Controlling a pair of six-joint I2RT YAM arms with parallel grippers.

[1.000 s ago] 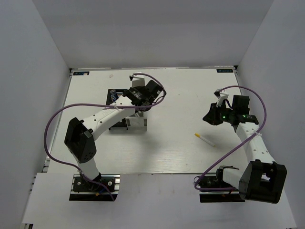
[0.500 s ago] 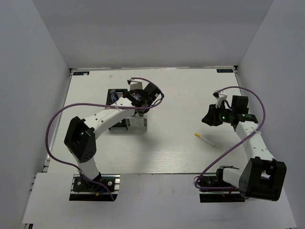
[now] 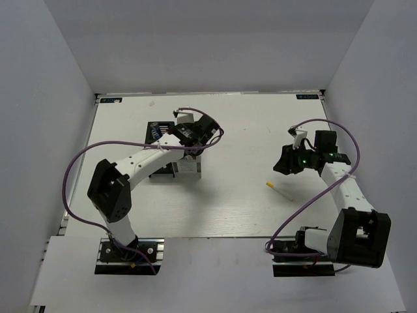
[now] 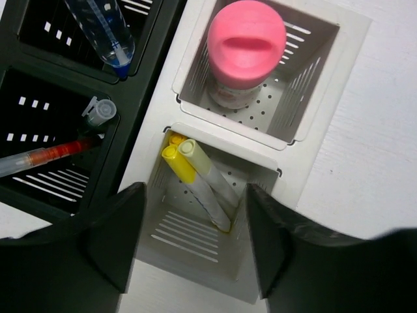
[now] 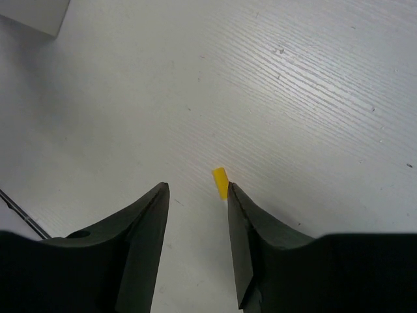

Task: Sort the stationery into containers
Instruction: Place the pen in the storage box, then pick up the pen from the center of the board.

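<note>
My left gripper (image 4: 194, 222) hangs open over the white container (image 4: 326, 98). Three white-and-yellow sticks (image 4: 195, 179) lean in the compartment right below its jaws, free of the fingers (image 4: 111, 241). A pink-capped bottle (image 4: 245, 45) stands in the neighbouring white compartment. The joined black container (image 4: 153, 52) holds a blue-and-white tube (image 4: 104, 29), a grey-capped pen (image 4: 98, 112) and a red pen (image 4: 45, 155). My right gripper (image 5: 195, 192) is open low over the table. One more stick's yellow tip (image 5: 220, 181) shows by its right finger (image 5: 260, 241), the rest hidden. From above this stick (image 3: 279, 190) lies just below the right gripper (image 3: 285, 163).
The two containers (image 3: 186, 168) stand left of centre on the white table (image 3: 241, 130), under the left gripper (image 3: 195, 134). Grey walls close the table in at the back and both sides. Purple cables loop off both arms.
The left jaws have opened over the white container. The right gripper has moved a little left and down toward the stick on the table, its jaws spreading wider.
</note>
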